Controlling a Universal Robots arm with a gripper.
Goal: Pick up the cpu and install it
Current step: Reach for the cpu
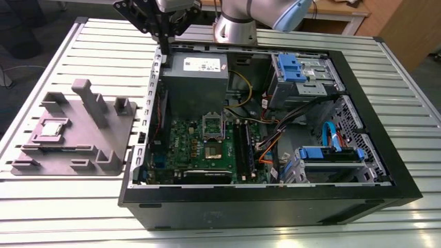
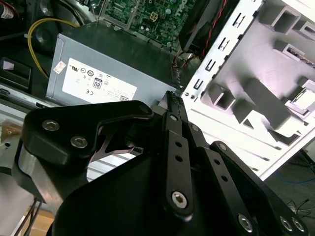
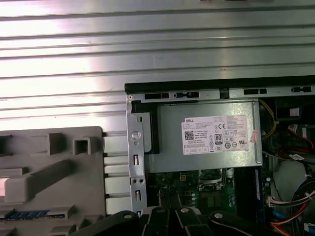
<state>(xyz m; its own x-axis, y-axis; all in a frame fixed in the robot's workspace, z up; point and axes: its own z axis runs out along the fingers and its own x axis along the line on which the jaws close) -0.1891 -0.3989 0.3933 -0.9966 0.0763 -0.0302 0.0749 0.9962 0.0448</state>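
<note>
exterior view: one cpu [image 1: 53, 128]; one gripper [image 1: 164, 46]

The cpu at rest on its holder

The cpu [image 1: 53, 128] is a small flat square chip with a pale silver-grey top and a thin darker rim. It lies face up and level in a shallow seat of the grey fixture [image 1: 86, 155] on the tabletop [image 1: 103, 46], at the exterior view's left, well apart from the open computer case [image 1: 396, 178].
</note>
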